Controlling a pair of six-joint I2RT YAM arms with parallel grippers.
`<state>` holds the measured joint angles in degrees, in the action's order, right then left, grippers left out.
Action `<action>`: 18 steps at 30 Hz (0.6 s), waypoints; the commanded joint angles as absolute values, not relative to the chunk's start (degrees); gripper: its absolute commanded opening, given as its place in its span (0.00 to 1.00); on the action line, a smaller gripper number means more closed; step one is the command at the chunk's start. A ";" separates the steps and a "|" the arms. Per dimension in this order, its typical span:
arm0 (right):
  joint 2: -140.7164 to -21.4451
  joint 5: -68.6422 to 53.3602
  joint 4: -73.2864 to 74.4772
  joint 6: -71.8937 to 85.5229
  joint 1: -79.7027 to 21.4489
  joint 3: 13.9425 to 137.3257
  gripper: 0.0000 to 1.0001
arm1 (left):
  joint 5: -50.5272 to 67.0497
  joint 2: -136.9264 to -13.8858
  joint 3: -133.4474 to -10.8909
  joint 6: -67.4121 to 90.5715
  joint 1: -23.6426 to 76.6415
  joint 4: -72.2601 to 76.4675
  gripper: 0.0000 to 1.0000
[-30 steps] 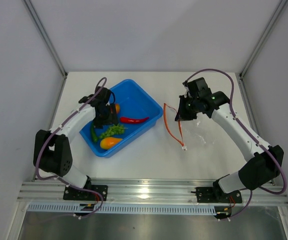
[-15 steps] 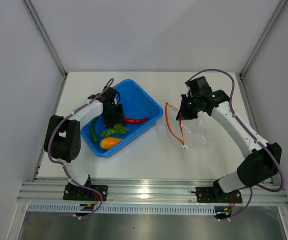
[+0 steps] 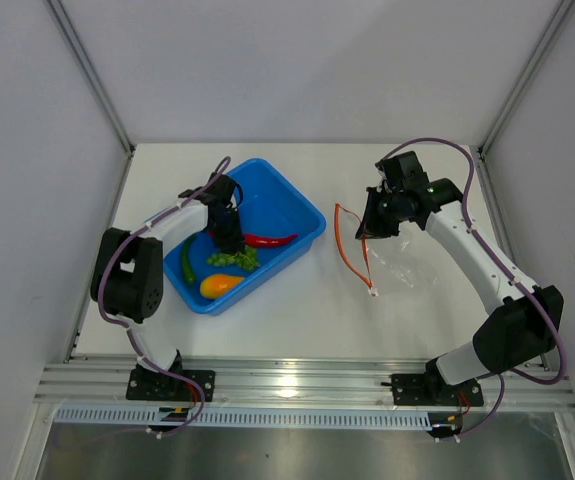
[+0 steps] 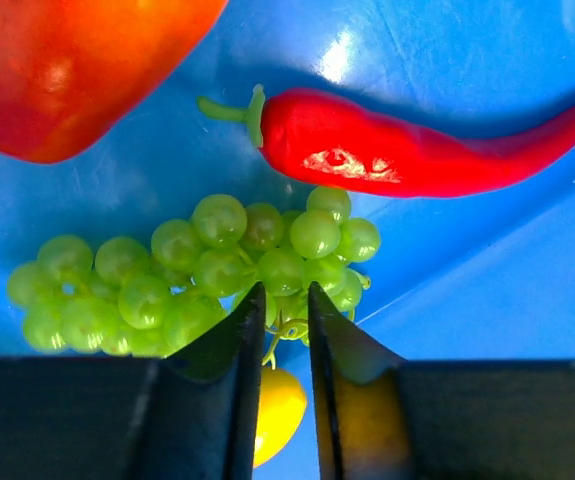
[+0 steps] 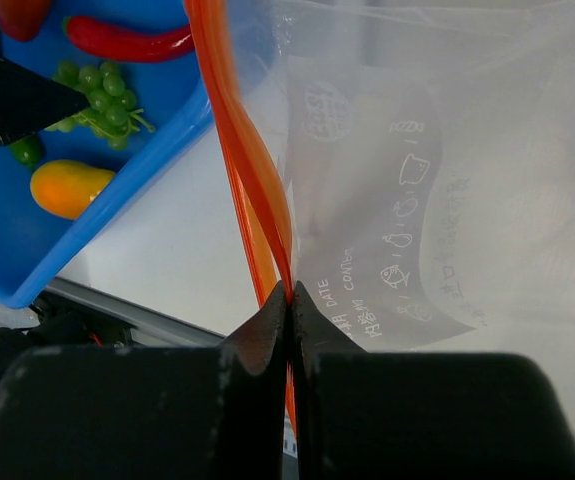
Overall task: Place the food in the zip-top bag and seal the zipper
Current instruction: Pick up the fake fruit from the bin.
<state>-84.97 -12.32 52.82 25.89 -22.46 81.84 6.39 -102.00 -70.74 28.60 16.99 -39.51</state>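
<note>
The food lies in a blue tray (image 3: 277, 200): a red chili (image 3: 267, 240), a green grape-like bunch (image 3: 235, 259), a yellow-orange piece (image 3: 220, 285) and a green pepper (image 3: 186, 262). My left gripper (image 3: 229, 245) points down into the tray. Its jaws stand narrow around the bunch (image 4: 217, 270), with grapes and a stem between the tips (image 4: 285, 295). A red-orange oval fruit (image 4: 67, 70) lies beside it. My right gripper (image 3: 367, 228) is shut on the zipper (image 5: 242, 170) and holds the clear zip-top bag (image 5: 417, 200) up off the table, mouth toward the tray.
The blue tray sits left of centre, its near right wall (image 5: 137, 170) close to the bag's mouth. White enclosure walls ring the table. An aluminium rail (image 3: 297, 380) carrying both arm bases runs along the near edge.
My left gripper lowered onto the green bunch and its jaws narrowed around it. The right gripper shifted slightly right with the bag.
</note>
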 commanded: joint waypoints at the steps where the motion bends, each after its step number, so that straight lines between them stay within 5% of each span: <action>1: -83.58 -13.53 52.47 25.23 -22.06 81.74 0.00 | 6.07 -101.08 -72.86 29.09 17.67 -39.11 0.24; 8: -83.85 -14.15 52.12 24.61 -21.71 81.65 0.00 | 4.57 -99.41 -74.18 28.65 17.67 -41.83 0.01; 18: -83.67 -14.24 51.94 24.43 -21.44 81.83 0.00 | 2.72 -92.56 -80.68 26.90 17.75 -49.82 0.01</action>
<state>-84.97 -13.45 52.71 25.26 -21.82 81.43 3.77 -97.91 -76.40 28.21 17.28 -46.17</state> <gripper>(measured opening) 0.006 0.006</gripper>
